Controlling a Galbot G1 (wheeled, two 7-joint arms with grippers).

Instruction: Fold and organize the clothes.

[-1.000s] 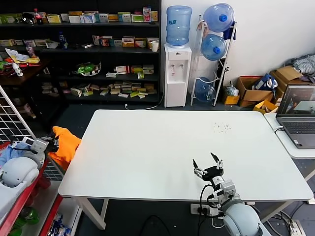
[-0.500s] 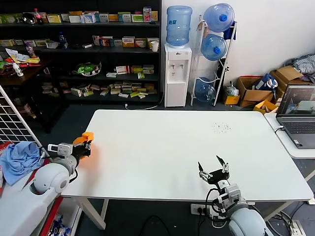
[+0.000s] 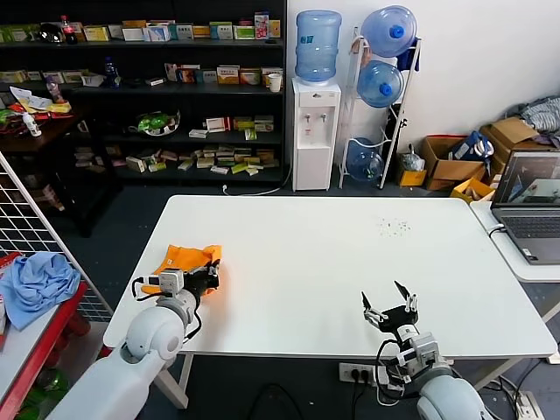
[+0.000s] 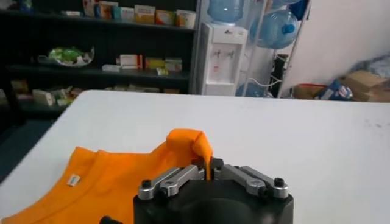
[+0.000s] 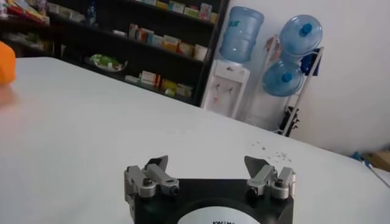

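The clothes are one orange T-shirt [image 3: 186,259], bunched on the white table [image 3: 306,254] near its left front corner. My left gripper [image 3: 206,278] sits at the shirt's right edge, shut on a raised fold of the fabric. In the left wrist view the orange T-shirt [image 4: 109,182] spreads flat beyond the left gripper [image 4: 207,168], with a pinched fold standing up between the jaws. My right gripper [image 3: 391,308] hovers open over the table's front right, holding nothing. The right wrist view shows the right gripper [image 5: 207,168] with bare table ahead and the T-shirt [image 5: 5,61] far off.
A light blue cloth [image 3: 35,284] lies on a red cart to the left of the table, in front of a wire grid panel [image 3: 35,219]. A laptop [image 3: 529,206] stands on a side table at the right. Shelves and a water dispenser [image 3: 315,131] stand beyond the far edge.
My left arm has swung from beside the cart onto the table, carrying the orange T-shirt to the right and laying it down. The right gripper has drifted slightly toward the front right, still open.
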